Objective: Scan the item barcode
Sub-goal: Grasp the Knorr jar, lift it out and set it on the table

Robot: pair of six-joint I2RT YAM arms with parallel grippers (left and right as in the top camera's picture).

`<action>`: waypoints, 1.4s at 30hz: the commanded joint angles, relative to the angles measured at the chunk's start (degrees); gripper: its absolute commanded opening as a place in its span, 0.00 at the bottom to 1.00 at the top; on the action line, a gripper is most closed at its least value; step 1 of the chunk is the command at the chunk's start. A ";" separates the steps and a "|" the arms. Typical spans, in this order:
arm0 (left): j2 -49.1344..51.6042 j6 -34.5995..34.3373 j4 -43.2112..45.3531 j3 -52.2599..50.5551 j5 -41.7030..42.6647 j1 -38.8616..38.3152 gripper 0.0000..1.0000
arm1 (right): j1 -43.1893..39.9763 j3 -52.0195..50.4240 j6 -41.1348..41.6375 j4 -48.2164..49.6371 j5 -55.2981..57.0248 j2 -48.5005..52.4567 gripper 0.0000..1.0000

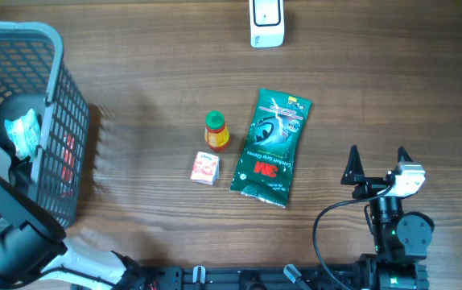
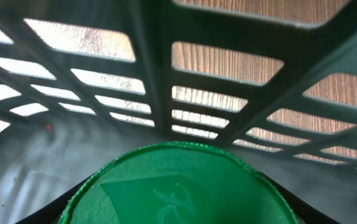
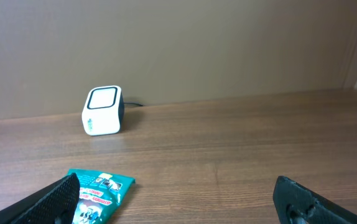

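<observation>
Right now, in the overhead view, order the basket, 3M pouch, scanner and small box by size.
1. grey basket, though cropped
2. green 3M pouch
3. white scanner, cropped at the top edge
4. small box

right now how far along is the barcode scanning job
Possibly done: a pouch, a small bottle and a small box lie on the table, out of the basket; whether scanned, I cannot tell. In hand: the left arm is down in the basket, its camera right at a green lid. Left: bring that item to the scanner. The right gripper sits open.
</observation>
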 commanded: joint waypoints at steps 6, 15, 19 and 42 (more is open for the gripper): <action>-15.78 -0.11 -5.86 3.13 8.68 -1.16 0.64 | 0.22 -0.07 -0.48 0.13 -0.20 0.02 1.00; -46.95 -0.59 -4.50 3.65 44.50 -4.07 0.64 | 0.22 -0.07 -0.48 0.13 -0.20 0.02 1.00; -57.40 0.46 -5.73 3.65 49.96 -14.84 0.64 | 0.22 -0.07 -0.48 0.13 -0.20 0.02 1.00; -9.20 -21.07 -14.56 -4.90 6.43 -65.83 0.56 | 0.22 -0.07 -0.48 0.13 -0.20 0.02 0.99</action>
